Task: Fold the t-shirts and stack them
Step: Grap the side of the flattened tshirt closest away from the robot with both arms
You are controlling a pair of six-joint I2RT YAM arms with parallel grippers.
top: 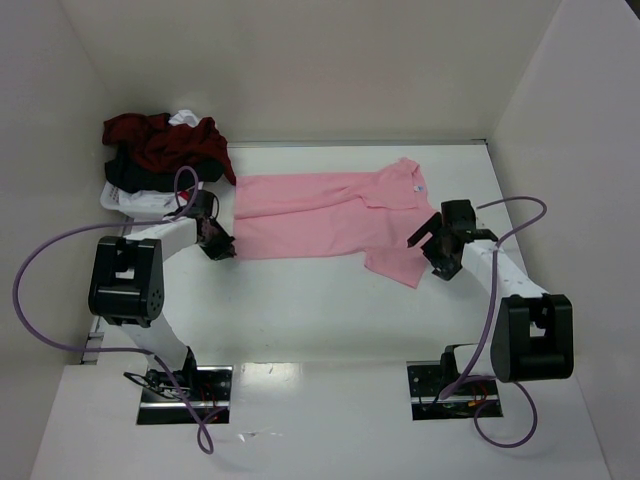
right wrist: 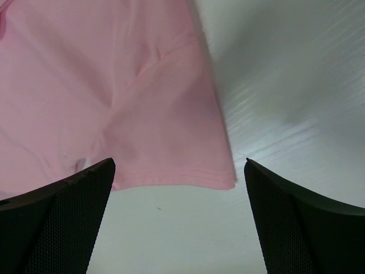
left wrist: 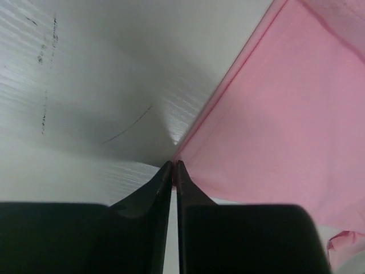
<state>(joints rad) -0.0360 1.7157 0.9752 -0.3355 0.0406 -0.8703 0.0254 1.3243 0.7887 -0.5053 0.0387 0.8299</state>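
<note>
A light pink t-shirt (top: 320, 215) lies spread on the white table, its white neck label (top: 417, 187) at the right. My left gripper (top: 218, 243) is at the shirt's near left corner with its jaws closed together; in the left wrist view (left wrist: 173, 164) the tips pinch the pink hem corner (left wrist: 274, 125). My right gripper (top: 437, 258) is open and empty, just above the hem of the near right sleeve (right wrist: 165, 120); its fingertips (right wrist: 105, 165) straddle the cloth. A pile of dark red, black and white t-shirts (top: 165, 145) sits at the back left.
A small white basket (top: 130, 200) holds the pile at the back left, close behind my left arm. White walls (top: 560, 120) enclose the table on the left, back and right. Purple cables loop beside both arms.
</note>
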